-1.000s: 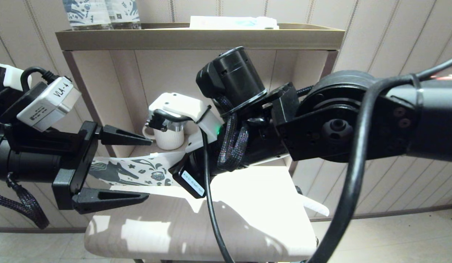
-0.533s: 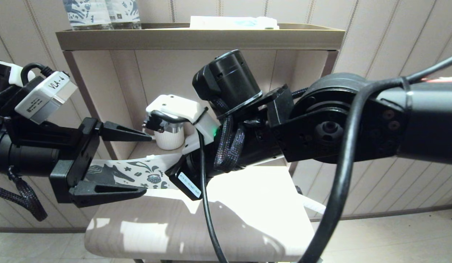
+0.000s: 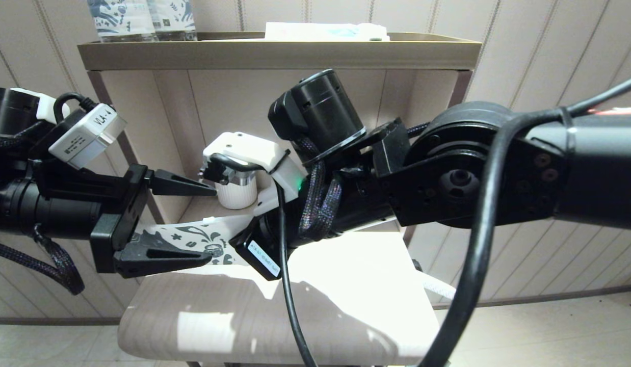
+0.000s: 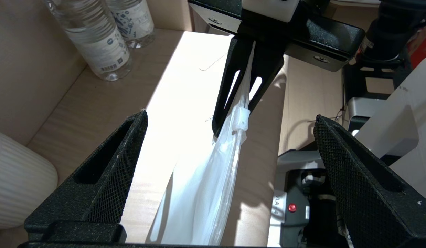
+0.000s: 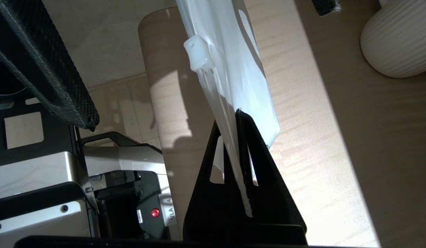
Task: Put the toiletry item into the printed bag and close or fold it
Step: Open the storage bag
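Note:
The printed bag (image 3: 193, 238) hangs edge-up over the table, its animal print facing me. My right gripper (image 5: 238, 113) is shut on one end of the bag's clear top strip. The white zip slider (image 5: 197, 53) sits on that strip a little beyond the fingertips. My left gripper (image 3: 212, 223) is open, with one finger on each side of the bag (image 4: 206, 179) and not touching it. The white comb (image 3: 438, 286) lies at the table's right edge and sticks out past it, mostly hidden by my right arm.
A ribbed white cup (image 3: 236, 194) stands at the back of the lower shelf, close to my left gripper's upper finger. Printed bottles (image 3: 142, 18) and a white-and-blue packet (image 3: 325, 31) sit on the top shelf (image 3: 280, 53). The wooden table (image 3: 274, 326) lies below.
My left gripper has moved right toward the right gripper, so its open fingers now straddle more of the bag. The right gripper shifted the bag slightly, then held still.

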Motion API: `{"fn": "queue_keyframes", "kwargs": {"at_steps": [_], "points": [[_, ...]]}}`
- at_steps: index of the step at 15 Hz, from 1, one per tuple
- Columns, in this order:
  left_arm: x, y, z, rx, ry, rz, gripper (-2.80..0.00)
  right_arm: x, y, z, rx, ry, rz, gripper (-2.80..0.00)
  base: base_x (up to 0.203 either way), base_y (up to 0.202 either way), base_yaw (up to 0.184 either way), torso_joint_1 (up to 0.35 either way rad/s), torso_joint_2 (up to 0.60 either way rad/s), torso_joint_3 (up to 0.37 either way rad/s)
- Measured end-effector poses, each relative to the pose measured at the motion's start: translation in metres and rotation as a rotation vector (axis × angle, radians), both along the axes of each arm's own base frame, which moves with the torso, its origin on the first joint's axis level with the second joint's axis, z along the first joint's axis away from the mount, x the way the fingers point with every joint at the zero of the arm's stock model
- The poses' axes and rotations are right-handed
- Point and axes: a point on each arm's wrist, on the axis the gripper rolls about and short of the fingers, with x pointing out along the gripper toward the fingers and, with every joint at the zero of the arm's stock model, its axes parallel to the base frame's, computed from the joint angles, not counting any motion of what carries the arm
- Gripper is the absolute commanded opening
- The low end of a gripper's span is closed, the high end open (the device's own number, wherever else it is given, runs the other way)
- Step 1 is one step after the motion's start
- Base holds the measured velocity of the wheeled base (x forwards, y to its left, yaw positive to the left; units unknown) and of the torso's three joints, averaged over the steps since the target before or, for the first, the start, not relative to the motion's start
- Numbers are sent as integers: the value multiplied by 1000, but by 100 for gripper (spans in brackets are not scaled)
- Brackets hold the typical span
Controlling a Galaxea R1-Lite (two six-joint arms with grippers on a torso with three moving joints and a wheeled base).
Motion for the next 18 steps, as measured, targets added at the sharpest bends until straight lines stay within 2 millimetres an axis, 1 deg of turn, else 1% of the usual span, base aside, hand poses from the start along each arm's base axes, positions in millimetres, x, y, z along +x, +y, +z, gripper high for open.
{"fn": "queue_keyframes", "kwargs": {"at_steps": [7,8,18], "points": [[2,0,0,-7,6,-9,0,0,1,1,2,0,1,-280,0,0,0,0,0,0],[2,0,-1,-7,7,-9,-280,0,1,1,3,-1,1,-280,0,0,0,0,0,0],[3,-1,-1,-28,26,-30,-280,1,2,-1,2,-1,0,-280,0,0,0,0,0,0]]}}
